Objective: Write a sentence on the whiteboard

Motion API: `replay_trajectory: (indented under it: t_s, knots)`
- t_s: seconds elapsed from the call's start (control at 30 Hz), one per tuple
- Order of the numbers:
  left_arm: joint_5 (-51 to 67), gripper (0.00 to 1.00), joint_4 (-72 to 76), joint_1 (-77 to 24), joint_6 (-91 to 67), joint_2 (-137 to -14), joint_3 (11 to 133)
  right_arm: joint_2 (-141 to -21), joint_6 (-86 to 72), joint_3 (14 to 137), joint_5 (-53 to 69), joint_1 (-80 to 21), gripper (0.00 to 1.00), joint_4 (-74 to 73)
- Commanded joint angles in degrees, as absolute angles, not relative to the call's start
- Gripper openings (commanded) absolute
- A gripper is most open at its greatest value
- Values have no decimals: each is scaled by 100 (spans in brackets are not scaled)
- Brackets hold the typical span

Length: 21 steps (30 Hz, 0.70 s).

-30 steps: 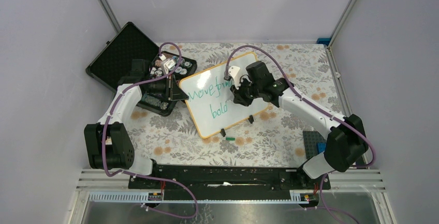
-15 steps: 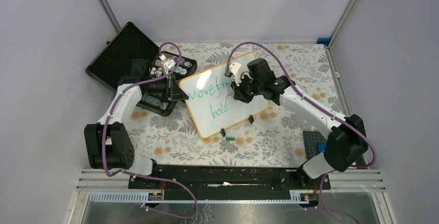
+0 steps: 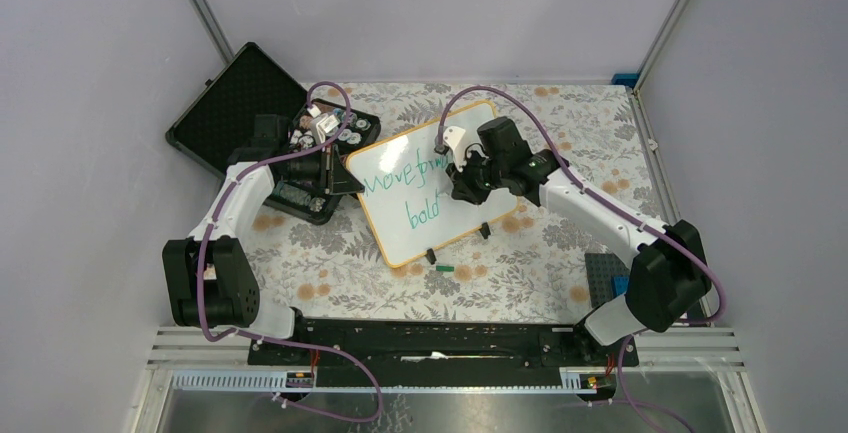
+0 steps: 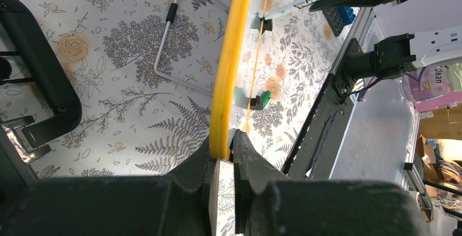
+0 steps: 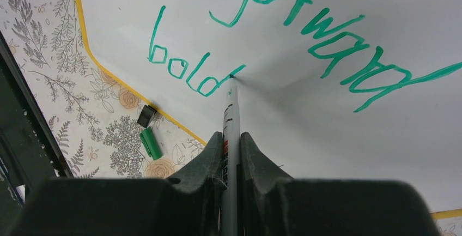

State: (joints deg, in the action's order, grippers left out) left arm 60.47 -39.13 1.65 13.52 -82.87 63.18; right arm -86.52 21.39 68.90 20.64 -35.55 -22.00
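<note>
Right gripper (image 5: 231,140) angled down clamping marker (image 5: 231,102), tip seemingly touching whiteboard (image 5: 338,132), left gripper (image 4: 222,151) pinching its rim (image 4: 231,56)

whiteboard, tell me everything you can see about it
The whiteboard is a white rectangle with rounded corners, a thin yellow rim and two small black clip feet on its near edge. It sits askew on the flowered table cover. Green handwriting reads "Move forward" and, below it, "bold". The left tool pinches its rim near the left corner, and the marker held in the right tool touches its face just after "bold".
</note>
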Motion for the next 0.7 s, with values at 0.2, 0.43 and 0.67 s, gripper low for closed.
replay_trajectory:
  t_s: [0.2, 0.43, 0.67]
  knots:
    - [5502, 0, -3584, 144, 1827, -8253, 6302, -8681, 2223, 6753, 2113, -3548, 0, -2077]
    - [5497, 0, -3591, 146, 1827, -8238, 6293, -8693, 2224, 6664, 2127, -3620, 0, -2078]
    - [5486, 0, -3580, 143, 1841, -8233, 6292, -8686, 2241, 6572, 2101, -3639, 0, -2076]
